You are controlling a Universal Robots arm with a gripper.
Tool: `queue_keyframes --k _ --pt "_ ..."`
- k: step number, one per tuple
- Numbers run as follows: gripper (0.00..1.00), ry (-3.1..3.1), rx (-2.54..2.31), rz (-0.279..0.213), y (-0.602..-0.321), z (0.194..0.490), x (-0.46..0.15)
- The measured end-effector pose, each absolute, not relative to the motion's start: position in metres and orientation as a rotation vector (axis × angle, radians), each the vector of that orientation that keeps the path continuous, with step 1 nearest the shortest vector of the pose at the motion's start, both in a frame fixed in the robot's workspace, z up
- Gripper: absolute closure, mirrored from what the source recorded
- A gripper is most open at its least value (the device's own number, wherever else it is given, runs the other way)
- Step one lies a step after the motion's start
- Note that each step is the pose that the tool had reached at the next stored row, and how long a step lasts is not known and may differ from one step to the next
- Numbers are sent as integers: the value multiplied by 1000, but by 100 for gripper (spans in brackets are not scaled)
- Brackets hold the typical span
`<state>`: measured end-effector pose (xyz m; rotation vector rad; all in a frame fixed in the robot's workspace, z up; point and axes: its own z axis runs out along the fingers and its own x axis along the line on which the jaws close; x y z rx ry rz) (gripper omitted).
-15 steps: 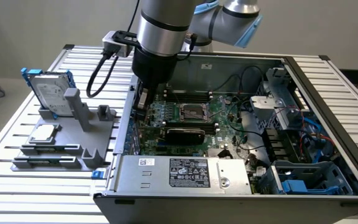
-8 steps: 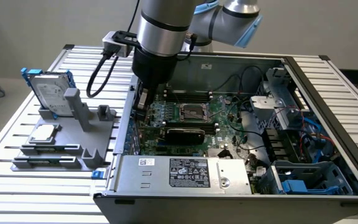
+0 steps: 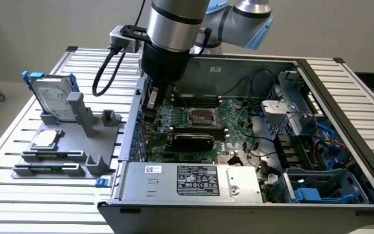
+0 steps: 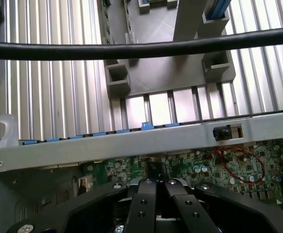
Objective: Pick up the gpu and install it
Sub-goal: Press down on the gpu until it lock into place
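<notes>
The gpu [image 3: 194,141] shows as a black rounded shroud standing on the green motherboard [image 3: 174,114], just in front of the bare processor socket [image 3: 200,117] inside the open computer case [image 3: 343,122]. My gripper [image 3: 150,116] hangs low over the motherboard beside the case wall [image 4: 131,145] on the exterior view's left, apart from the gpu. In the wrist view the black fingers [image 4: 142,204] of the gripper [image 4: 156,177] meet, shut, and no card shows between them.
A grey holder [image 3: 60,156] outside the case carries the silver hard drive in its blue frame [image 3: 50,95] and the square processor chip [image 3: 45,139]. Its two slotted posts [image 4: 118,77] stand bare. A black cable [image 4: 131,49] crosses the wrist view. The power supply [image 3: 194,183] fills the case's front left part.
</notes>
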<state>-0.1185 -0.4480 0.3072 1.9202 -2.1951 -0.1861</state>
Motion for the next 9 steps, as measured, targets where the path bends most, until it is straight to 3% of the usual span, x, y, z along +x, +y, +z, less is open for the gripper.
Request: queue_keyframes --k 5,9 --pt "89 -2203 1924 -164 -448 307 -115" --pt "89 -2237 1951 -112 -448 307 -113"
